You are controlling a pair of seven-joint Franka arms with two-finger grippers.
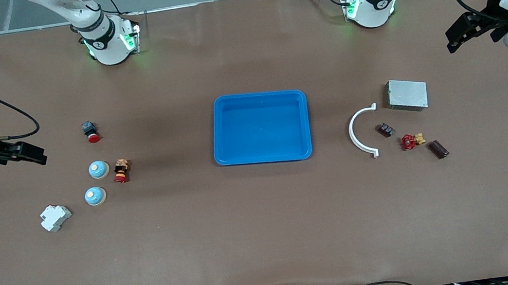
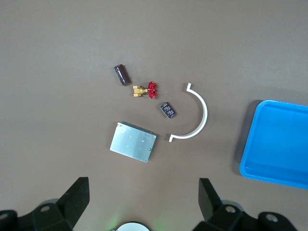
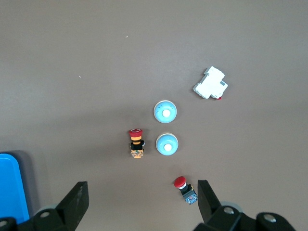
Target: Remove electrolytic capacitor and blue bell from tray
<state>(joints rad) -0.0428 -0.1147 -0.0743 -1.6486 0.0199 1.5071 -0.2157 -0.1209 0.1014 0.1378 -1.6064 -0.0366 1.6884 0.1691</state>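
Observation:
The capacitor (image 1: 437, 148) (image 2: 122, 75), a dark brown cylinder, lies on the table toward the left arm's end. Two light-blue bells (image 1: 98, 169) (image 1: 94, 196) sit toward the right arm's end, and the right wrist view shows both bells (image 3: 165, 111) (image 3: 167, 144). A blue tray (image 1: 260, 112) (image 2: 288, 120) stands mid-table with nothing in it. My left gripper (image 1: 451, 40) (image 2: 143, 192) hangs open above bare table by the metal box. My right gripper (image 1: 41, 156) (image 3: 142, 195) hangs open above the table beside the red push button, holding nothing.
Near the capacitor lie a red-handled valve (image 1: 412, 141), a small black relay (image 1: 385, 130), a white curved bracket (image 1: 363, 132) and a metal box (image 1: 406, 94). By the bells are a red push button (image 1: 91, 132), a red-and-yellow button (image 1: 121, 170) and a white breaker (image 1: 55, 217).

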